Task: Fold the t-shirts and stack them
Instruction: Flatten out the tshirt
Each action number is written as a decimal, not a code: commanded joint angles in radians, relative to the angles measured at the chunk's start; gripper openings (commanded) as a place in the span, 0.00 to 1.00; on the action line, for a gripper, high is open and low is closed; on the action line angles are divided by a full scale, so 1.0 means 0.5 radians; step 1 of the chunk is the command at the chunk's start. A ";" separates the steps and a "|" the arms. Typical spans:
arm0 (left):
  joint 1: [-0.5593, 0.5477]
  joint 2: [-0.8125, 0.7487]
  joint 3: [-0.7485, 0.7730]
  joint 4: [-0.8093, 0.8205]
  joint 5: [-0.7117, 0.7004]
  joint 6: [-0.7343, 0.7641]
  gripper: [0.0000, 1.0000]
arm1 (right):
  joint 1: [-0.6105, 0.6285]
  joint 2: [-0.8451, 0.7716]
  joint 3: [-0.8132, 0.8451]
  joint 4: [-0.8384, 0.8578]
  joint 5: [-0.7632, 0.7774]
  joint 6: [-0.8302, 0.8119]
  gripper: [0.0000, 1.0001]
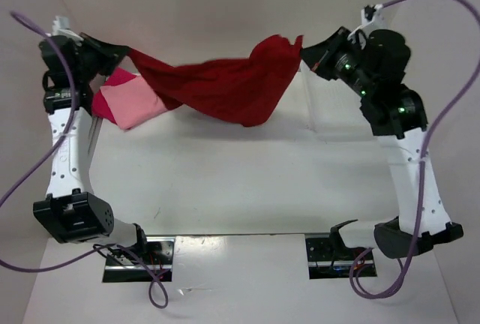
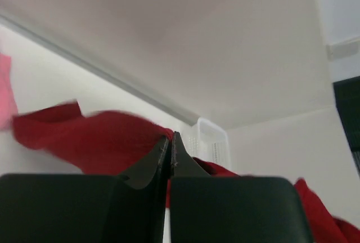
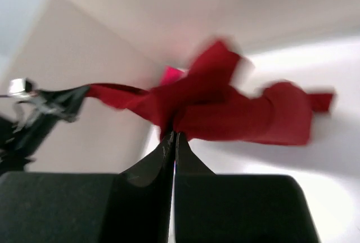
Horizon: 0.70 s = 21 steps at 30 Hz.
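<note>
- Table (image 1: 240, 189): white, my laying surface. I see bare room on the near side of the hanging cloth.
- Dark red t-shirt (image 1: 225, 88): strung in the air between both grippers above the far half of the table. It is twisted and sags in the middle. I judge it bunched rather than spread. To do this step well I would draw the arms apart until the twist goes, then lower both ends evenly so it lands flat.
- Pale pink t-shirt (image 1: 139, 106): folded at the far left, seemingly lying on the crimson-pink t-shirt (image 1: 112, 82). The red cloth hangs partly across them, so I would keep the drape off this pile.
- Basket (image 2: 211, 142): white lattice, seen from the left wrist and from above, beyond the cloth.
- Left gripper (image 1: 124, 52): jaws together, pinching one red end.
- Right gripper (image 1: 306, 52): jaws together, clamped on the opposite end. Its wrist view is blurred, and I cannot tell which hem or sleeve either one holds.
</note>
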<state>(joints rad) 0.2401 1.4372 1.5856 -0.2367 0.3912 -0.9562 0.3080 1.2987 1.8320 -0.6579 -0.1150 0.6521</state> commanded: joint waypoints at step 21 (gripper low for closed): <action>0.225 0.362 0.157 0.197 0.221 -0.275 0.00 | -0.349 1.074 1.268 -0.018 -0.534 -0.071 0.00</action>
<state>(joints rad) 0.3653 1.5814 1.6463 -0.1993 0.5163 -1.0973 0.1360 1.7794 2.2734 -0.6765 -0.3653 0.6235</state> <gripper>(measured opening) 0.010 0.004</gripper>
